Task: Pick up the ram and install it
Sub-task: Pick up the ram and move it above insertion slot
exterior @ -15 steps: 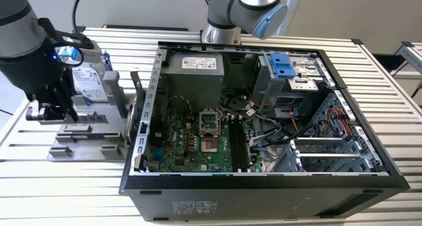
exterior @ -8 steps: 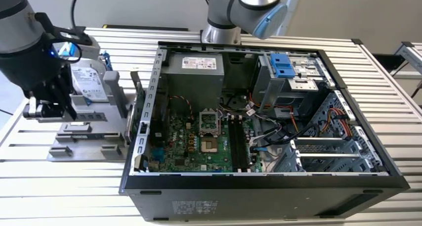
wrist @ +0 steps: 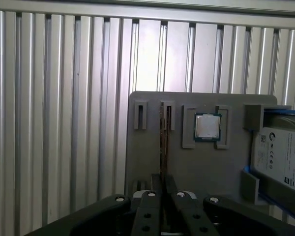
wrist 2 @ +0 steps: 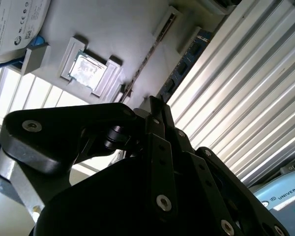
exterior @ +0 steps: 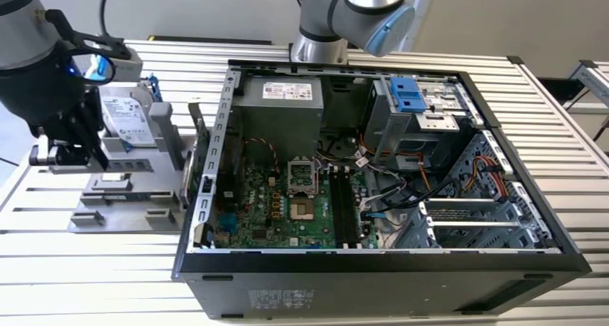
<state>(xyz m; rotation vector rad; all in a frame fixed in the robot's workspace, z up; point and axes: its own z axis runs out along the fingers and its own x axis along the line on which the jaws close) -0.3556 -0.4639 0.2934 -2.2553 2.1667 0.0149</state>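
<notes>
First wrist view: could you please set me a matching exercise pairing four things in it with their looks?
Things:
1. ram
2. processor
3. hard drive
4. tool

Looks:
A. black links with screws
B. small silver square
C. white label, blue rails
D. thin stick, seen edge-on

Pairs: 1-D, 2-B, 3-C, 4-A
</notes>
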